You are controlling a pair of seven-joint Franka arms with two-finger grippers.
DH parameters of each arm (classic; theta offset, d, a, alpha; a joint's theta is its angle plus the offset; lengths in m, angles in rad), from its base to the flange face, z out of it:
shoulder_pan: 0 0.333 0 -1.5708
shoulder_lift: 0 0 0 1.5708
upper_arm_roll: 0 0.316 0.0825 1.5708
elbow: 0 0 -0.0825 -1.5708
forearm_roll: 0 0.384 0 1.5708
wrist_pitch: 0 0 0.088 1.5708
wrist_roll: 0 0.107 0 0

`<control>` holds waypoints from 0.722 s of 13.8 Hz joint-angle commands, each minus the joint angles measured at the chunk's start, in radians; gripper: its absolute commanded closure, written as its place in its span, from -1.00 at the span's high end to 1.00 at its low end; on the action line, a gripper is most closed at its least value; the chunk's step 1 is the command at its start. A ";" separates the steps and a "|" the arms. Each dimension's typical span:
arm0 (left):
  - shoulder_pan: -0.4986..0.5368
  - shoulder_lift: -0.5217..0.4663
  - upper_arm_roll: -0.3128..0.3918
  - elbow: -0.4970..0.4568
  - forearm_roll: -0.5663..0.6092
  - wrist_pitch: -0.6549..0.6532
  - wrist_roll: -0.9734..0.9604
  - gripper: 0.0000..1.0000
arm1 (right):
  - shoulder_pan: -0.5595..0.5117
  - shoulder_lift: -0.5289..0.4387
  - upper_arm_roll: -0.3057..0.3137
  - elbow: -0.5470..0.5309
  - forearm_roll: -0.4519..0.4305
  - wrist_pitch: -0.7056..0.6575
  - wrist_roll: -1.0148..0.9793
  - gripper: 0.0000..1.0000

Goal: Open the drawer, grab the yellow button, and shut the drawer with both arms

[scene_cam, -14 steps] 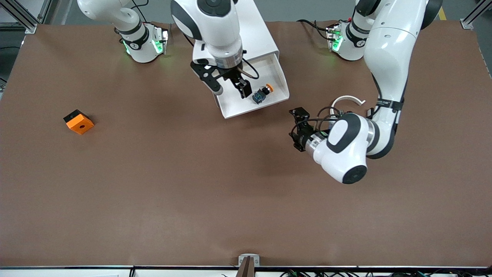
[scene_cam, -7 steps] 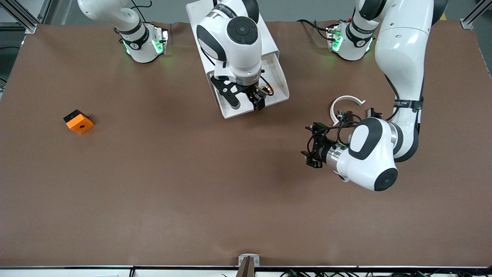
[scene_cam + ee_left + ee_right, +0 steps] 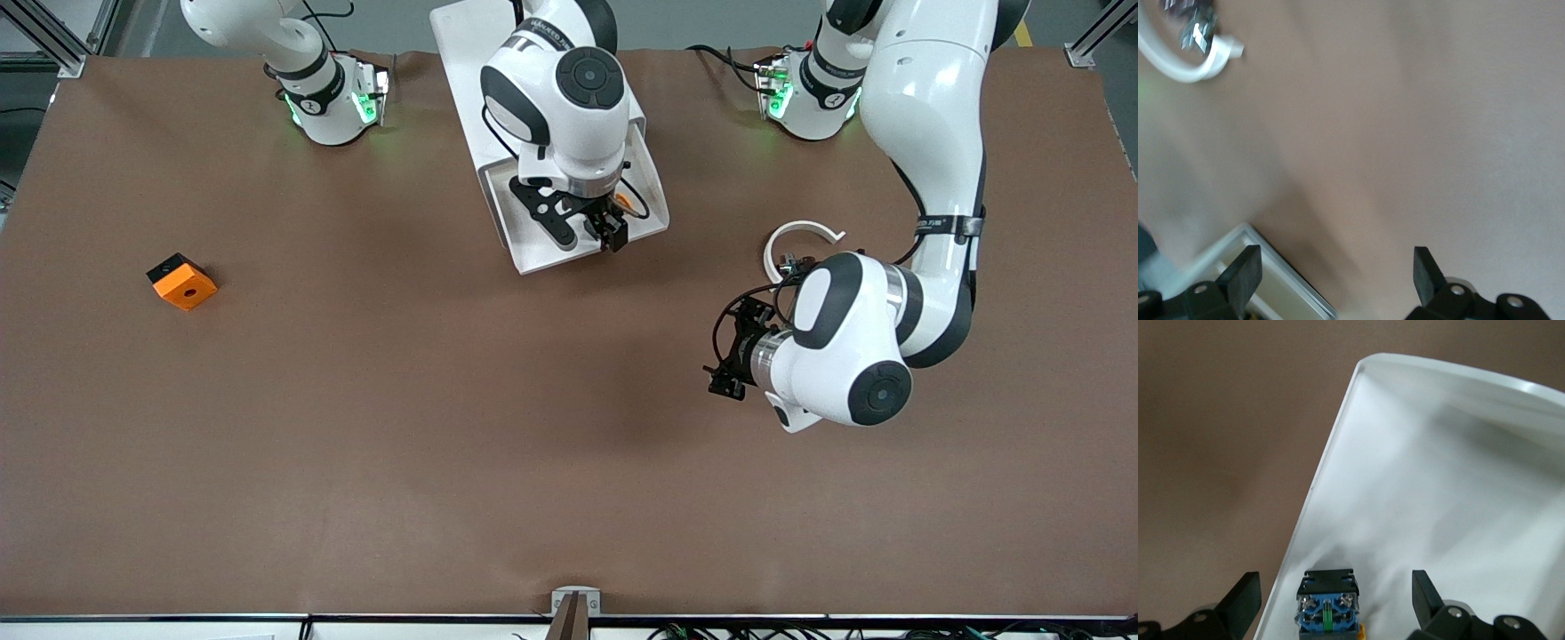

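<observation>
Here, the white drawer (image 3: pixel 653 191) stands pulled open; in it lies the button (image 3: pixel 1328 600), blue-bodied, its orange cap barely showing. Light, rigid and tiny, it likely wants pinching across its squarish body. Right gripper (image 3: pixel 592 233) hangs above it, fingers spread; left gripper (image 3: pixel 731 357) waits over bare table, fingers spread.

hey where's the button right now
The button lies in the open drawer, near its front edge, directly beneath the right tool, whose open fingers straddle it.
</observation>
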 commanded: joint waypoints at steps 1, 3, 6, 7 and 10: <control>-0.029 -0.045 0.001 -0.021 0.107 0.011 0.149 1.00 | 0.014 0.027 -0.011 0.050 -0.014 -0.013 0.017 1.00; -0.040 -0.080 -0.010 -0.027 0.152 0.013 0.189 1.00 | 0.017 0.027 -0.010 0.051 -0.014 -0.013 0.005 0.58; -0.043 -0.131 -0.013 -0.064 0.176 0.013 0.282 1.00 | 0.017 0.027 -0.010 0.057 -0.008 -0.012 0.019 -0.86; -0.043 -0.144 -0.013 -0.076 0.178 0.014 0.324 1.00 | 0.017 0.030 -0.010 0.057 -0.008 -0.012 0.020 -1.00; -0.046 -0.177 -0.014 -0.119 0.196 0.050 0.398 1.00 | 0.027 0.039 -0.010 0.057 -0.009 -0.012 0.023 -1.00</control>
